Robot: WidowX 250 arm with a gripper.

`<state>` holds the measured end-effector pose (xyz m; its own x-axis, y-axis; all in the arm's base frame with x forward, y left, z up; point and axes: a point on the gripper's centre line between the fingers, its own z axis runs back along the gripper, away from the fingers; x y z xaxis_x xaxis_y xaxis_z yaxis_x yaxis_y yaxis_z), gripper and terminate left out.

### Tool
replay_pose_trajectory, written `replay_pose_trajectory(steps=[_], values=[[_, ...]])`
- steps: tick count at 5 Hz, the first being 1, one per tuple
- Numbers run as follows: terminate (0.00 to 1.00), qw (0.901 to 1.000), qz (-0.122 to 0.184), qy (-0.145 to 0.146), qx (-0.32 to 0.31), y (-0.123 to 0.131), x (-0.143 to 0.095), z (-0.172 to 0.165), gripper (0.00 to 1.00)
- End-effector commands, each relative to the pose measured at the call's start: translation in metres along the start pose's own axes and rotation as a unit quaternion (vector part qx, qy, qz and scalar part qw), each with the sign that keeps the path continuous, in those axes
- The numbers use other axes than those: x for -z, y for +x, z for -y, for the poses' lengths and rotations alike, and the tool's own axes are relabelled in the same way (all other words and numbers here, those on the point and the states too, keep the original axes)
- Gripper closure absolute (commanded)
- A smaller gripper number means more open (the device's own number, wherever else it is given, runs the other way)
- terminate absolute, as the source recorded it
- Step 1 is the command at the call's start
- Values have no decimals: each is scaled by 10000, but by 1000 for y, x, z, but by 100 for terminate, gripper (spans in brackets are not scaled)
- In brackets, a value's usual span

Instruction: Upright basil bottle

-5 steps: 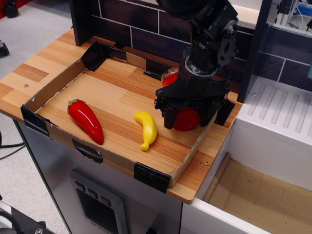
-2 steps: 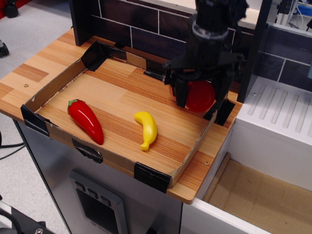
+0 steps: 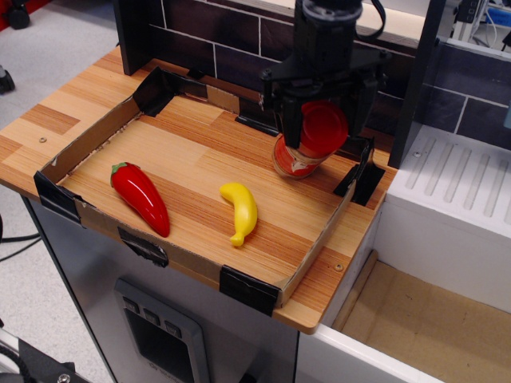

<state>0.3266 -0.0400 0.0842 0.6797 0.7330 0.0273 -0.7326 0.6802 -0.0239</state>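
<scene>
The basil bottle [image 3: 294,162] hangs tilted in the far right part of the cardboard tray [image 3: 92,136]. Its wide red cap [image 3: 324,128] faces the camera, and its red and white labelled body slopes down to the left, with its base close to the tray floor. I cannot tell whether the base touches the floor. My gripper [image 3: 322,134] comes down from above, and its black fingers [image 3: 291,121] are shut on the bottle at the cap end. The gripper body hides the far side of the bottle.
A red pepper [image 3: 140,198] lies at the tray's front left and a yellow banana [image 3: 241,211] at the front middle. The tray has low walls with black taped corners [image 3: 250,289]. A white ridged counter [image 3: 451,179] stands to the right, and a dark tiled wall [image 3: 215,40] behind.
The gripper has lifted with the bottle. The bottle has turned from lying low on the floor to a steep tilt, and its labelled body now shows.
</scene>
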Motion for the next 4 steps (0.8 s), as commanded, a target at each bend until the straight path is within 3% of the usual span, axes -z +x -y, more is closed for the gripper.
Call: replay_pose_trajectory(steps=[1, 2, 3, 4], values=[[0, 9988, 94, -415, -243, 17, -47, 6, 100], [0, 9987, 20, -233, -450, 29, -35, 8, 100], [0, 9992, -116, 17, -381, 31, -21, 10, 0], [0, 9995, -87, 129, -292, 29, -16, 11, 0]])
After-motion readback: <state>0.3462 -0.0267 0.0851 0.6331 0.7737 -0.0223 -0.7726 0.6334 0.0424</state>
